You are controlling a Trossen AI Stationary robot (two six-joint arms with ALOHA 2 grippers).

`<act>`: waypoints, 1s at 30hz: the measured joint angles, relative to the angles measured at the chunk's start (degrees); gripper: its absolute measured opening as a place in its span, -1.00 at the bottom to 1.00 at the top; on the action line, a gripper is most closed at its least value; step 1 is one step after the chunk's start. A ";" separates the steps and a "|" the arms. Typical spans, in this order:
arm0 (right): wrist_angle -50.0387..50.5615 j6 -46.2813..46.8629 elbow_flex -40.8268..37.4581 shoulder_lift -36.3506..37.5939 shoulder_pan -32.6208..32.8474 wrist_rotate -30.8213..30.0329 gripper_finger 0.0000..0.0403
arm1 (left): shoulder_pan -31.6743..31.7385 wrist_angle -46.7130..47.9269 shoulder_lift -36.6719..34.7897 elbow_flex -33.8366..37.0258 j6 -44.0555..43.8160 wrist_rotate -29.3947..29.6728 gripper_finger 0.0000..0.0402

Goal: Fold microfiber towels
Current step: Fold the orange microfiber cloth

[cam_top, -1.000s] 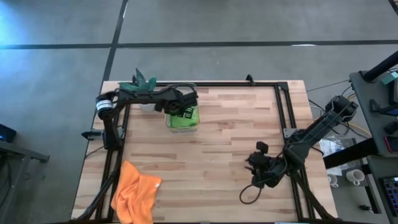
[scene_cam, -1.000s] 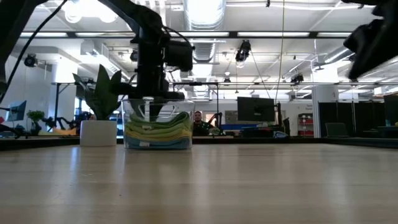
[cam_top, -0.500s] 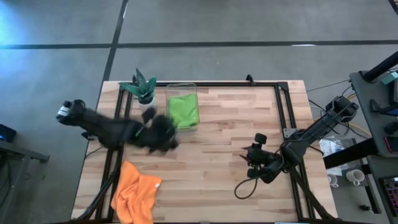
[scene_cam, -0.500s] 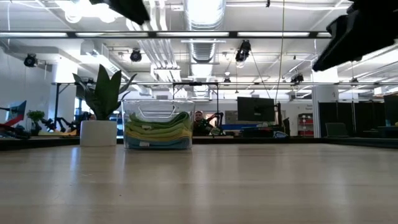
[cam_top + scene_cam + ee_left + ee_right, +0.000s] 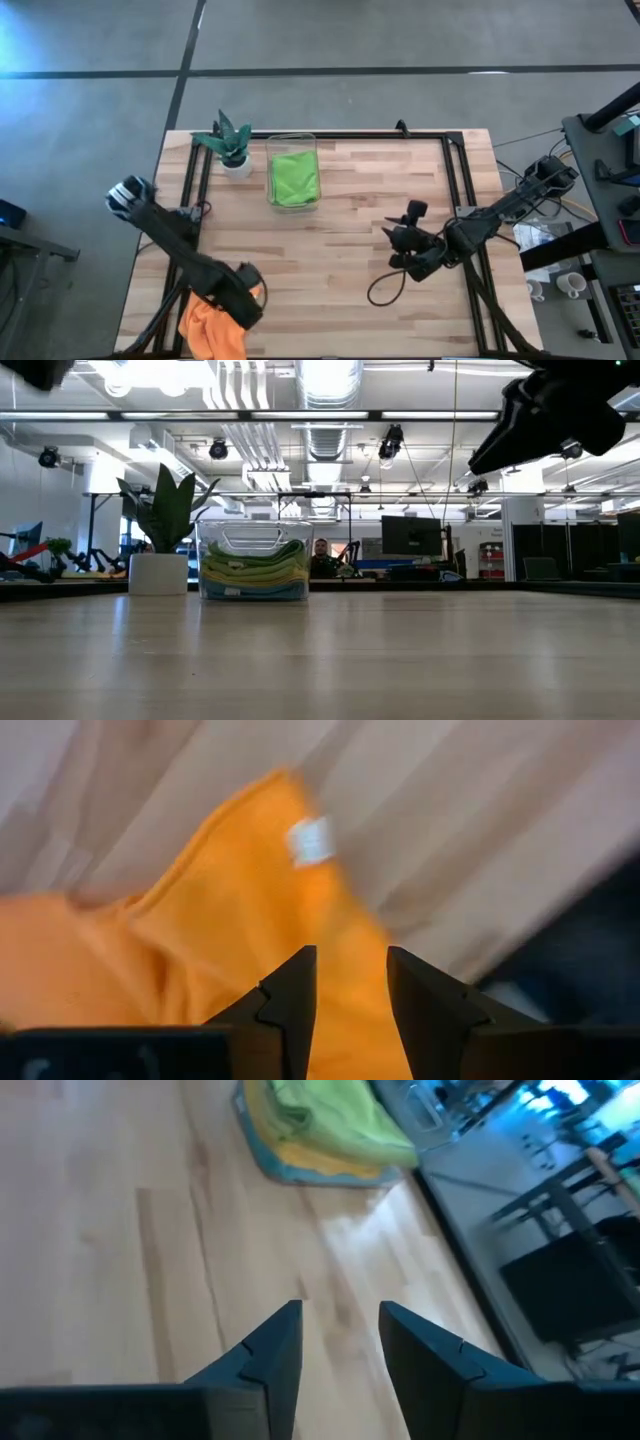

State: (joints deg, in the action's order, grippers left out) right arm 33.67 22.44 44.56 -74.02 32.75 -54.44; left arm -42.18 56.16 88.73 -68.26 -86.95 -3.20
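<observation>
At lower left of the high view, the left hand [image 5: 243, 305] hangs over the crumpled orange microfiber towel [image 5: 205, 325] on the wooden tabletop [image 5: 340, 250], fingers part open, holding nothing; step in hand seems reaching to pick it; next calls for descent onto an edge; right hand [image 5: 398, 248] waits mid-right, parted, empty; folded towels fill the clear plastic bin [image 5: 293, 178].

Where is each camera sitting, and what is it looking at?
High view: above the table, looking straight down; shows both arms, left claw over the orange towel, right claw above bare wood.
Low view: at tabletop height, facing the clear bin and potted plant.
Left wrist view: on the left arm, facing the orange towel past its open fingers.
Right wrist view: on the right arm, facing the bin past its open fingers.
High and left wrist views share the orange towel.
</observation>
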 joint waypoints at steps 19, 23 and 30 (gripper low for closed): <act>9.69 0.93 3.37 0.00 11.28 8.29 -0.36 | 6.92 -18.62 20.30 -2.91 13.92 2.85 -0.46; 2.97 1.03 2.51 -0.63 11.23 9.86 -0.38 | 13.17 -32.37 21.13 -4.18 32.37 18.01 -0.46; -15.23 0.79 2.23 -7.16 10.73 11.92 -0.36 | 22.65 -57.30 19.37 -4.25 57.02 23.11 -0.46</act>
State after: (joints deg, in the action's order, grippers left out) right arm 18.44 23.23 46.78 -81.17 43.49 -42.52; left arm -19.53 -1.14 108.10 -72.50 -29.93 19.92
